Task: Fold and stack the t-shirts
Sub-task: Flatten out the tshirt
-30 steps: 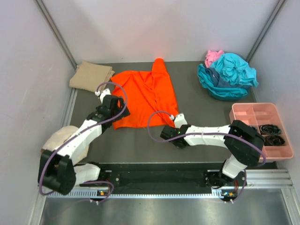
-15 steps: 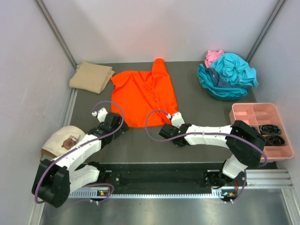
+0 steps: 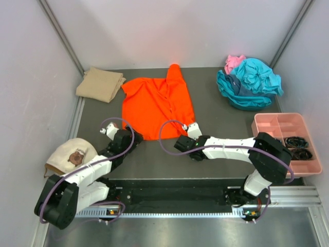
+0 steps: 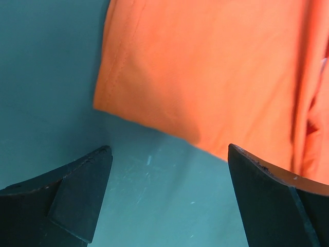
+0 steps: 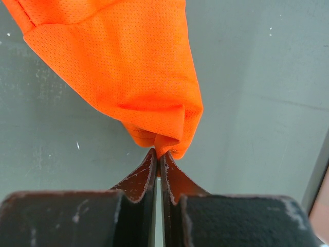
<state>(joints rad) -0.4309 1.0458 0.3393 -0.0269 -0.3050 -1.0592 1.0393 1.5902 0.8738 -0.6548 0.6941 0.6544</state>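
The bright orange t-shirt [image 3: 157, 105] lies spread out at mid-table. My right gripper [image 3: 192, 127] is shut on its near right hem corner; in the right wrist view the orange cloth [image 5: 118, 62] bunches into the closed fingertips [image 5: 159, 153]. My left gripper [image 3: 132, 138] is open and empty, low over the table just short of the shirt's near left corner [image 4: 154, 87], its jaws wide apart [image 4: 168, 154]. A folded tan t-shirt [image 3: 100, 84] lies at the back left. Crumpled teal t-shirts [image 3: 252, 82] with a pink one [image 3: 234, 63] are piled at the back right.
A cream round cap-like thing [image 3: 67, 157] sits by the left wall beside my left arm. A pink compartment tray [image 3: 272, 123] with dark items [image 3: 297, 146] stands at the right edge. Grey walls enclose the table on three sides.
My left gripper has drawn back from the orange shirt's left side toward the near edge and now sits off the cloth. The shirt's near left hem lies flatter. The right gripper has barely moved.
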